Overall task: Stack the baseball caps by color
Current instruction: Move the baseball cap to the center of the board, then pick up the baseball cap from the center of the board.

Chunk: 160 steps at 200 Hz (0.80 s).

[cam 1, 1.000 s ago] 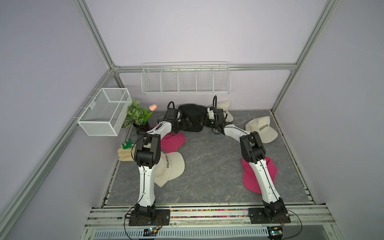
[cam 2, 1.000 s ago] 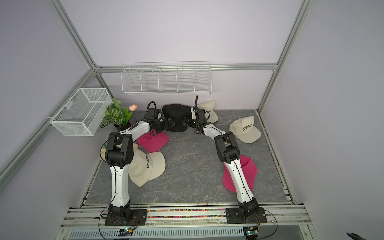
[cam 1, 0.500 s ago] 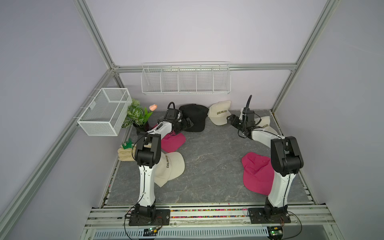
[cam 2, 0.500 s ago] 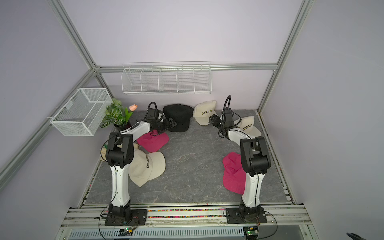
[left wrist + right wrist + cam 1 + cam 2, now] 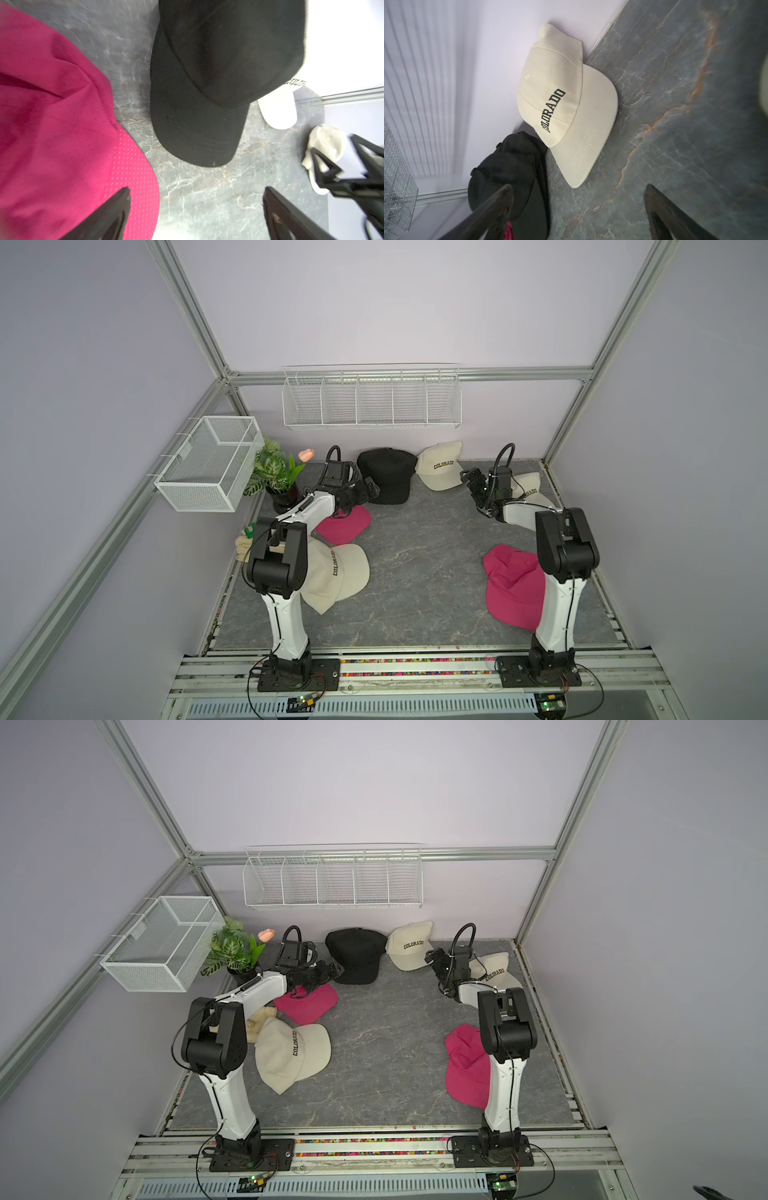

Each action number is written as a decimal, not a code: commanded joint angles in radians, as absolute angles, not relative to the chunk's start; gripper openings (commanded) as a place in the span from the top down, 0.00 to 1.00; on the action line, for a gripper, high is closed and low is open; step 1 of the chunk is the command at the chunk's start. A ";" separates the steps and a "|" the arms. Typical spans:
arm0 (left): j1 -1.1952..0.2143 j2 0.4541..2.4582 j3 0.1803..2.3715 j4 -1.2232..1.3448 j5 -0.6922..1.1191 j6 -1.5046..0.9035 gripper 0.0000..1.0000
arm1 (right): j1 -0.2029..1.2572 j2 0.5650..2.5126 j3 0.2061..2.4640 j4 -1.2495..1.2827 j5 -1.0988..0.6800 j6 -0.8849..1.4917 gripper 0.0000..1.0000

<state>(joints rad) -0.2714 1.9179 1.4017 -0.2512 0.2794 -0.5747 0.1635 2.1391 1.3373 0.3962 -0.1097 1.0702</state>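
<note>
**Caps counted, both grippers empty**

You have three cream COLORADO caps: back-wall cream cap (image 5: 440, 466), right cream cap (image 5: 530, 489) and front cream cap (image 5: 340, 572). There are two pink mesh caps: left pink cap (image 5: 345, 522) and right pink cap (image 5: 515, 585). The black cap pile (image 5: 386, 477) sits at the back wall, and you cannot tell how many caps are in it. Your left gripper (image 5: 370, 489) gapes wide just beside the black brim. Your right gripper (image 5: 469, 479) gapes near the back-wall cream cap. Neither holds anything.

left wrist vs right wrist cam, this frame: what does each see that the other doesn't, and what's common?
Left wrist only: the pink cap seen broadly (right wrist gets a mere pink sliver) and the left gripper, jaws open. Right wrist only: the wire rack and the full COLORADO lettering on the cream cap. Both: the black cap stack, that cream cap beside it, the grey tabletop, and the right gripper, jaws open, holding nothing.
</note>
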 commanded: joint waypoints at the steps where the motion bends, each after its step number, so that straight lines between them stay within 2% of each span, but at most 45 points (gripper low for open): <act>1: -0.277 1.856 1.342 -0.202 0.204 -0.599 0.00 | 0.197 2.200 1.397 0.433 -0.076 1.166 0.05; 85: -0.275 1.812 1.282 -0.164 0.144 -0.612 0.00 | 0.238 2.450 1.606 0.465 0.010 1.327 0.29; 89: -0.275 1.812 1.282 -0.164 0.144 -0.613 0.00 | 0.239 2.463 1.620 0.478 0.010 1.328 0.32; 111: -0.275 1.808 1.279 -0.156 0.146 -0.612 0.00 | 0.241 2.494 1.638 0.576 -0.002 1.365 0.63; 125: -0.276 1.802 1.269 -0.140 0.144 -0.614 0.01 | 0.249 2.460 1.603 0.624 0.015 1.347 0.77; 146: -0.275 1.821 1.264 -0.123 0.146 -0.618 0.00 | 0.256 2.355 1.516 0.665 0.067 1.284 0.93; 160: -0.275 1.834 1.268 -0.113 0.164 -0.626 0.00 | 0.258 2.269 1.426 0.710 0.116 1.257 0.93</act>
<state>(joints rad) -0.2714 1.8217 1.2781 -0.1505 0.1574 -0.6022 0.2493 2.4233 1.5360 0.6315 0.0235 1.3197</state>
